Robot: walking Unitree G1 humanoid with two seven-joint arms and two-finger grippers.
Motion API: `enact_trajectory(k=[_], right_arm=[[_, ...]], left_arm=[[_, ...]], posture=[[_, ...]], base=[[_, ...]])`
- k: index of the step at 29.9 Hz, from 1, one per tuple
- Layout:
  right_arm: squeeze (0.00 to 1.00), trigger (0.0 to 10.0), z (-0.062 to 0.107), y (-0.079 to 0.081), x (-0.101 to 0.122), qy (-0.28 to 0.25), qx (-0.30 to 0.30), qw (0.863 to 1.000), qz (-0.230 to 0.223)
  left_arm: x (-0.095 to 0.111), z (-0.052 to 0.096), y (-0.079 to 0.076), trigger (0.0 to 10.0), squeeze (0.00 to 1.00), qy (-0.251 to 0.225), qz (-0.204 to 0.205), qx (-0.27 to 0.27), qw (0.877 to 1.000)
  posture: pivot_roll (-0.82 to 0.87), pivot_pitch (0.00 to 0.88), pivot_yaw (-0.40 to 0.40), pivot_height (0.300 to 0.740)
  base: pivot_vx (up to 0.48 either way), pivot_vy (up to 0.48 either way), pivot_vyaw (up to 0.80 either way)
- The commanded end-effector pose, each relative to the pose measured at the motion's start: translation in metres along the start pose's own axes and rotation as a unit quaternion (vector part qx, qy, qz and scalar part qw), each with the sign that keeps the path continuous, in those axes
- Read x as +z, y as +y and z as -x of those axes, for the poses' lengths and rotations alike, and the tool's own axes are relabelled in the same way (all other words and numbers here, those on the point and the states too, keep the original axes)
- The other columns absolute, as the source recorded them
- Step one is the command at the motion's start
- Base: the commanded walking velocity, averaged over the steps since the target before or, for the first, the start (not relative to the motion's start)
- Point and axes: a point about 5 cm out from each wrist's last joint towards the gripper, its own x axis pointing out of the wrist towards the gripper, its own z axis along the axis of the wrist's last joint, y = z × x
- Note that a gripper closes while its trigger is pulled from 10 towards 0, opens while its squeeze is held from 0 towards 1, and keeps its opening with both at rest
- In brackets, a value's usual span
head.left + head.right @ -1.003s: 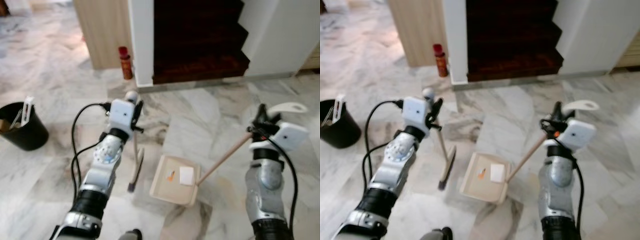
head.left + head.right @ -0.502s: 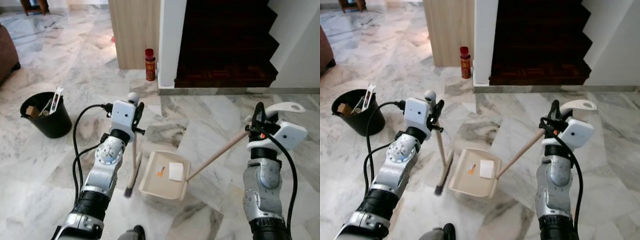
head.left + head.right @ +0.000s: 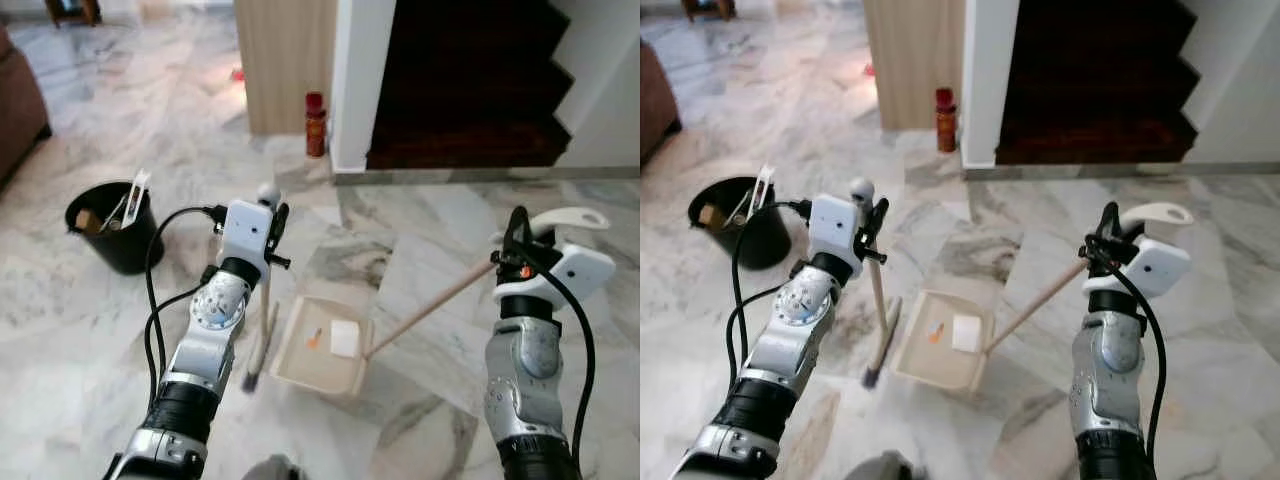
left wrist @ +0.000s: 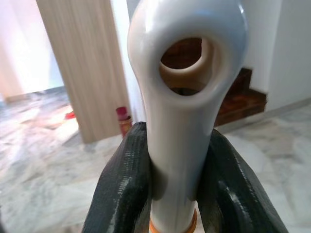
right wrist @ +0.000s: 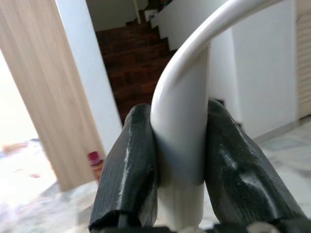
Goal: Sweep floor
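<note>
Marble floor spreads beneath us. Our left gripper is clamped on the broom, our right gripper on the dustpan, already holding swept scraps. Emptying into the bin likely remains.

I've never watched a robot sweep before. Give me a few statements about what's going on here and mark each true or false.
1. The left gripper is shut on the broom handle. True.
2. The dustpan on the floor holds nothing. False: a white scrap and a small orange bit lie in it.
3. The right gripper holds the dustpan's long handle. True.
4. The black bucket stands on the robot's right. False: it is on its left.
5. A red bottle stands on the staircase steps. False: it stands on the floor by the white wall corner.
</note>
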Motion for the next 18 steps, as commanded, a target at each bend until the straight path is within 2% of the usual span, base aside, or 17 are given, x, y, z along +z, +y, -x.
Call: enact_trajectory(k=[1, 18], right_arm=[[0.00, 10.0, -0.0048, 0.0117, 0.0095, -0.025, 0.012, 0.999, -0.016], [0.00, 10.0, -0.0085, 0.0056, 0.0128, -0.025, 0.001, 1.000, -0.017]], left_arm=[[0.0108, -0.0007, 0.0099, 10.0, 0.00, -0.024, -0.015, 0.011, 1.000], [0.0123, -0.0010, 0.0122, 10.0, 0.00, -0.024, -0.015, 0.016, 0.999]], posture=[[0.09, 0.098, -0.029, 0.740], [0.09, 0.110, -0.036, 0.740]], base=[[0.000, 0.458, 0.00], [0.000, 0.451, 0.00]])
